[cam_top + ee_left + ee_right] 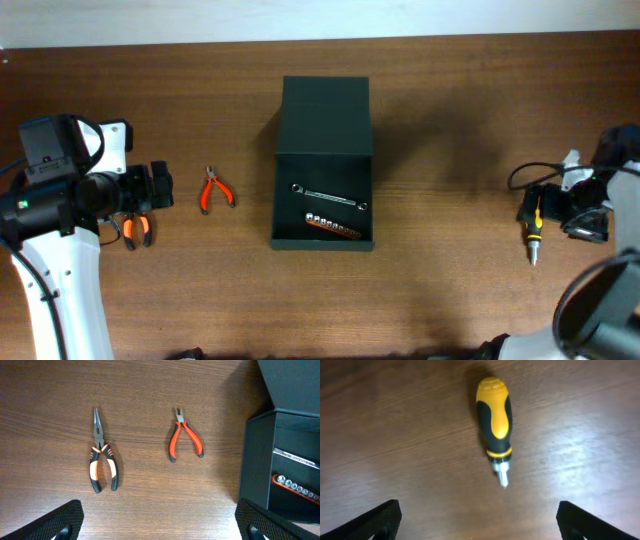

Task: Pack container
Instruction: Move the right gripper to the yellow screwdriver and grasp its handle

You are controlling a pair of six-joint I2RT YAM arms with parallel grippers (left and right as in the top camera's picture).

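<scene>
Left hand and right hand spread empty; matte dark-green container lies open.

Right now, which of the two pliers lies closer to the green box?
The small red-handled pliers; the long-nose pair with black-and-orange grips lies farther from the container.

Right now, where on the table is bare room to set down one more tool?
The widest bare wood lies between the container and the screwdriver. The strip in front of the container is bare too. It is crowded on the robot's left: the red pliers and the orange-black pliers lie close together.
</scene>
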